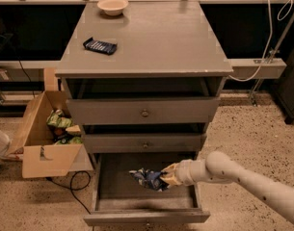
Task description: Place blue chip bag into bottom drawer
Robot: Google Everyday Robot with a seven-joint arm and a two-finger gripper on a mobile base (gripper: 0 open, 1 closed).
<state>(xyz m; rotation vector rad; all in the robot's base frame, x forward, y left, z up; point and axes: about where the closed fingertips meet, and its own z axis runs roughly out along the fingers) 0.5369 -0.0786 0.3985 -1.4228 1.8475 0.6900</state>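
The blue chip bag (147, 178), crumpled navy foil with pale markings, hangs inside the pulled-out bottom drawer (137, 202), low over its grey floor. My gripper (166, 176) reaches in from the right on a white arm and is shut on the bag's right end. The drawer's front panel with its knob sits at the bottom edge of the view. The two upper drawers (144, 112) are partly pulled out.
On the cabinet top lie a flat dark-blue packet (100, 45) and a pale bowl (112, 5). An open cardboard box (45, 134) with green snack bags stands on the floor at the left, with a black cable by it.
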